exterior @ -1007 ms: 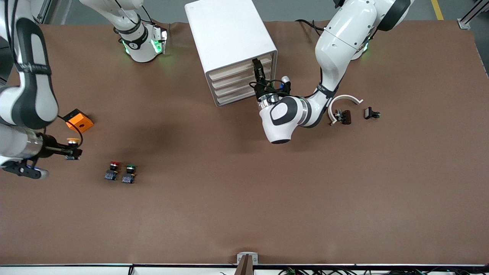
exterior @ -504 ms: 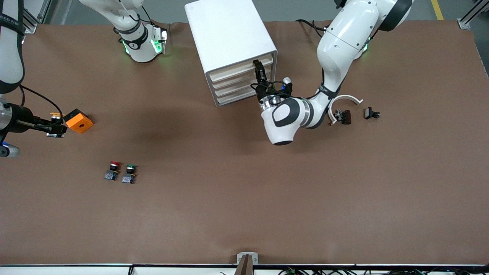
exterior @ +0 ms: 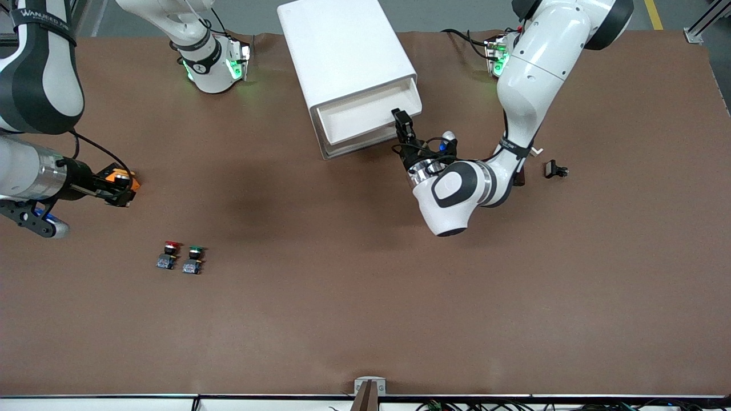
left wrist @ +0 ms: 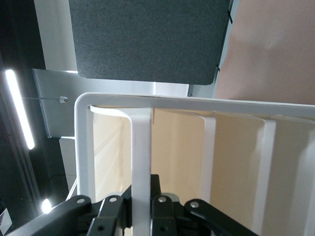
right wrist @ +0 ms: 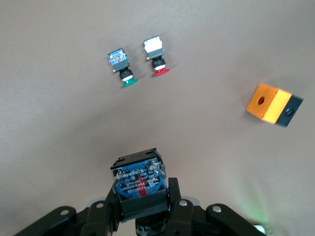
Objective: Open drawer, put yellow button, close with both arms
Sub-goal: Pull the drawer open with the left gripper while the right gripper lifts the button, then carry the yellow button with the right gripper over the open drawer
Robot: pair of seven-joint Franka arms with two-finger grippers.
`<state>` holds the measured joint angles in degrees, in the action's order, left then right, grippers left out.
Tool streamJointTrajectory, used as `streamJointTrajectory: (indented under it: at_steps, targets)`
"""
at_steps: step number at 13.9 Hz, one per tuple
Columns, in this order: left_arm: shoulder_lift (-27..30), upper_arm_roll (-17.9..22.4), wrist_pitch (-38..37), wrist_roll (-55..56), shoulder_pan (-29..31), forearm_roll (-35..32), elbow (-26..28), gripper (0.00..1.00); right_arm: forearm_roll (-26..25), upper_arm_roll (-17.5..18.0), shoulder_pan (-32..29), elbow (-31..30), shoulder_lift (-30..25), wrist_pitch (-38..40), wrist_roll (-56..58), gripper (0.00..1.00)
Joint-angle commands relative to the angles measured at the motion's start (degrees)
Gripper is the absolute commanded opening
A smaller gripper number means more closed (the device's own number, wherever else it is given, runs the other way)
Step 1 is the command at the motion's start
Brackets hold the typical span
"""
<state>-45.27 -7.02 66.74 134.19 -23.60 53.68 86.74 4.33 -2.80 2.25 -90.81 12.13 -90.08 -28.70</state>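
Note:
The drawer [exterior: 365,117], the top one of the white cabinet [exterior: 342,51], stands pulled out, its white tray empty. My left gripper [exterior: 402,121] is shut on the drawer's front wall at the corner toward the left arm's end. In the left wrist view the fingers [left wrist: 165,209] clamp that white wall [left wrist: 141,147]. My right gripper [exterior: 121,189] is shut on the yellow button [exterior: 120,178] and holds it in the air well to the side of the orange box [exterior: 132,183]. In the right wrist view the button's blue base [right wrist: 139,178] sits between the fingers [right wrist: 174,206].
A red-capped button [exterior: 169,254] and a green-capped button [exterior: 194,258] stand side by side, nearer to the front camera than the orange box; both show in the right wrist view [right wrist: 156,55], [right wrist: 121,67]. The orange box [right wrist: 273,104] lies apart from them. A small black part [exterior: 555,169] lies toward the left arm's end.
My left gripper has pulled the top drawer out of the cabinet. My right gripper has carried the yellow button up off the table.

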Motion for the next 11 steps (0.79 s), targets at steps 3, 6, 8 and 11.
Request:
streamJointTrajectory:
  at_steps: [3, 6, 8, 11]
  targets:
    - [-0.1, 0.7, 0.1, 0.1, 3.2, -2.4, -2.1, 0.0, 1.5, 0.3, 5.6, 1.2, 0.1, 0.6, -12.8, 0.0]
    - [-1.0, 1.8, 0.1, -0.1, 5.0, -2.3, -4.6, 0.03, 3.4, 0.2, 12.3, 3.0, 0.4, 0.3, -25.3, 0.0]
    - [-1.7, 1.8, 0.1, -0.3, 6.5, -2.1, -6.1, 0.04, 3.9, 0.2, 16.0, 3.5, 0.4, -1.1, -31.2, 0.0]
    - [-2.4, 1.9, 0.2, -0.3, 9.0, -2.2, -7.1, 0.14, 3.9, 0.2, 23.1, 4.1, 0.7, -3.7, -42.4, 0.0]
